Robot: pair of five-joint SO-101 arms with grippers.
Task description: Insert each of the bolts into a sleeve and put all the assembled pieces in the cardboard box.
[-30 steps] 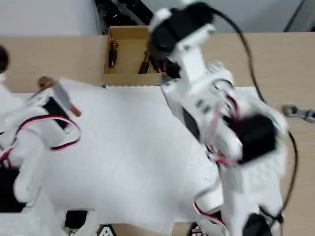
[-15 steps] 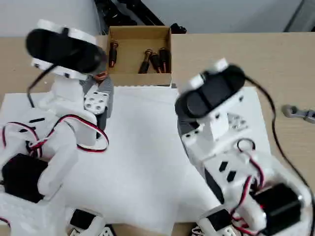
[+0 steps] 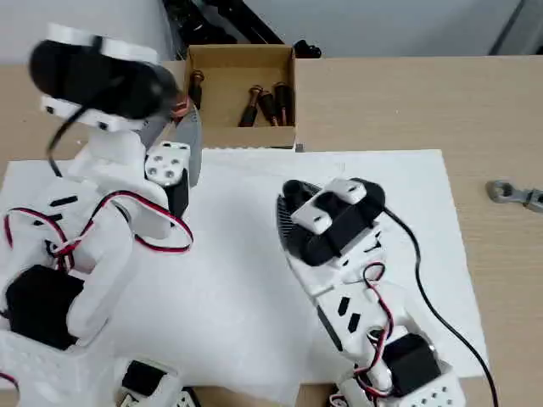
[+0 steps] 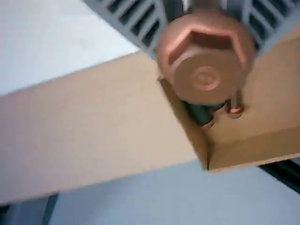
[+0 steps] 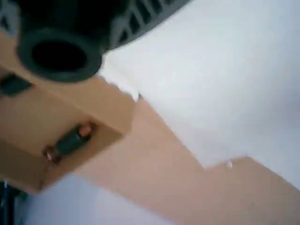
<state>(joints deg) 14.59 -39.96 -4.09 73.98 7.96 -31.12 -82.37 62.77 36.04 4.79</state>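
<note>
From above, my left hand (image 3: 183, 127) grips a bolt (image 3: 179, 107) at the left wall of the box (image 3: 240, 136), upper middle. I'd ease it over that wall slowly so it doesn't bump. Four pieces (image 3: 270, 103) lie inside. My right hand (image 3: 291, 222) rests mid-frame.

Left wrist: the bolt head sits top right, over a box corner.

Right wrist: a black sleeve (image 5: 59, 55), upper left, seems gripped.

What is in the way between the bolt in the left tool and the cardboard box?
Nothing that I can see. The left tool holds the bolt right beside a corner of the cardboard box. The box is open on top, and the pieces already inside lie low on its floor.
</note>
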